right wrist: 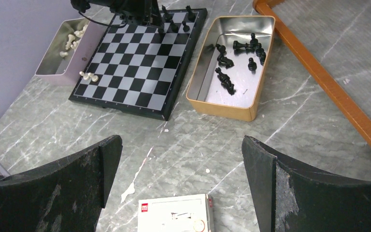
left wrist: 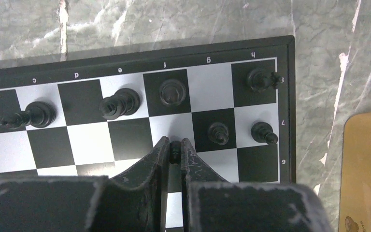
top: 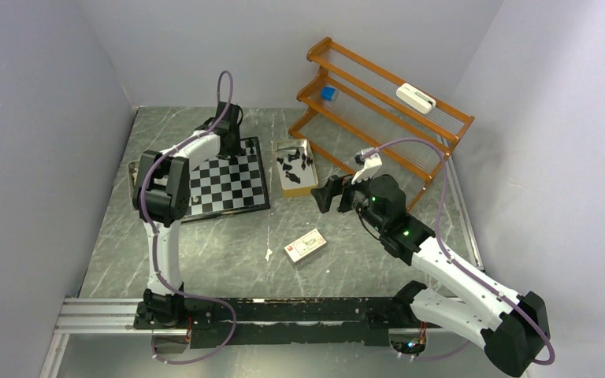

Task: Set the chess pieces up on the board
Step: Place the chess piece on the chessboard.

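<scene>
The left tool [left wrist: 175, 145] is pressed in on a small black pawn [left wrist: 175, 153], one finger on each side of it, low over the board [left wrist: 92, 140]. The held piece hangs above the pale square in the f file, second row from the far edge. I cannot tell whether its base is touching. Just beside it on that row stand two more pawns [left wrist: 218, 133], in the g and h files. Four larger black pieces [left wrist: 172, 92] stand on the edge row behind them.

The step in hand looks like seating this pawn next to its neighbours. The next move likely calls for a short straight descent onto the square's centre. The tool should then part gently and lift straight up so that neither the pawn nor the g-file pawn is tipped.

The right tool [right wrist: 181, 145] is spread wide and holds nothing. It hangs over the tabletop [right wrist: 290, 121], near a small card box [right wrist: 174, 212]. Beyond it a tan tin [right wrist: 198, 92] holds loose black pieces [right wrist: 224, 77]. A pale tray [right wrist: 53, 63] by the board's other side holds white pieces [right wrist: 72, 38], so much of the set-up is not yet done.
</scene>
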### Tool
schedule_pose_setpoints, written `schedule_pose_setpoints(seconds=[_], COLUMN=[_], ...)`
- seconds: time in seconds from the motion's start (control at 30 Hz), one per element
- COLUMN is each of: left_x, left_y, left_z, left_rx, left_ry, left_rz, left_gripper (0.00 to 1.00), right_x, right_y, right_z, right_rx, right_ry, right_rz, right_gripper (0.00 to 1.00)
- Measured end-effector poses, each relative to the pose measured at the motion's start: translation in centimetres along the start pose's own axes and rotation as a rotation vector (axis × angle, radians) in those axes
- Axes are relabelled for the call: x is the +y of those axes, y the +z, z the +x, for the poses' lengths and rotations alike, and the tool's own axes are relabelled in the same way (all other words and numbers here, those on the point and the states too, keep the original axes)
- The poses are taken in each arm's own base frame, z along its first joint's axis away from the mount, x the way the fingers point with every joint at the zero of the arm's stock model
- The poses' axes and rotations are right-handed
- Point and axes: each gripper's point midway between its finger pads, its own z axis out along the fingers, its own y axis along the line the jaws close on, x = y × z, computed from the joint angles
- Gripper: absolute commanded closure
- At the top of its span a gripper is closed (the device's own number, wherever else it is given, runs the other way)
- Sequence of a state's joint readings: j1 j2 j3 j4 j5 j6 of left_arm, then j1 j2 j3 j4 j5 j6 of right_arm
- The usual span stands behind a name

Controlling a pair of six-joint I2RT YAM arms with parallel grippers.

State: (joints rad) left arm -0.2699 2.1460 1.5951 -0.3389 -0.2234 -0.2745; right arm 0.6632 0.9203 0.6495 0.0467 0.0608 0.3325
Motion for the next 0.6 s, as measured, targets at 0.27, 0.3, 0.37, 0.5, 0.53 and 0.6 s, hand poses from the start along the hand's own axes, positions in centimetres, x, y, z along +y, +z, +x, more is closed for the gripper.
schedule_pose_setpoints(seconds=[0.27, 0.3, 0.37, 0.5, 0.53, 0.6], left_x=[-0.20, -0.19, -0.18, -0.20, -0.21, -0.18], left_y=[0.39, 0.41, 0.42, 0.56, 0.58, 0.60], left_z=[-0.53, -0.54, -0.56, -0.66, -0.69, -0.69], left_rx=[-0.019, -0.019, -0.020, -0.022, -0.023, -0.023], left_ry=[0.004, 0.005, 0.008, 0.012, 0.012, 0.013], left_rz=[0.005, 0.005, 0.004, 0.004, 0.003, 0.002], left_gripper=[0.82, 0.82, 0.82, 0.81, 0.79, 0.76], right_x=[-0.07, -0.08, -0.14, -0.13, -0.14, -0.13], right_y=[0.00, -0.01, -0.05, -0.18, -0.21, -0.28], right_z=[0.04, 0.04, 0.07, -0.09, -0.15, -0.27], right_rx=[0.001, 0.001, 0.003, -0.003, -0.005, -0.009], right_ry=[0.000, 0.000, -0.001, 0.000, 0.000, 0.000], right_rz=[0.004, 0.004, 0.007, 0.008, 0.008, 0.008], right_gripper=[0.00, 0.00, 0.00, 0.00, 0.00, 0.00])
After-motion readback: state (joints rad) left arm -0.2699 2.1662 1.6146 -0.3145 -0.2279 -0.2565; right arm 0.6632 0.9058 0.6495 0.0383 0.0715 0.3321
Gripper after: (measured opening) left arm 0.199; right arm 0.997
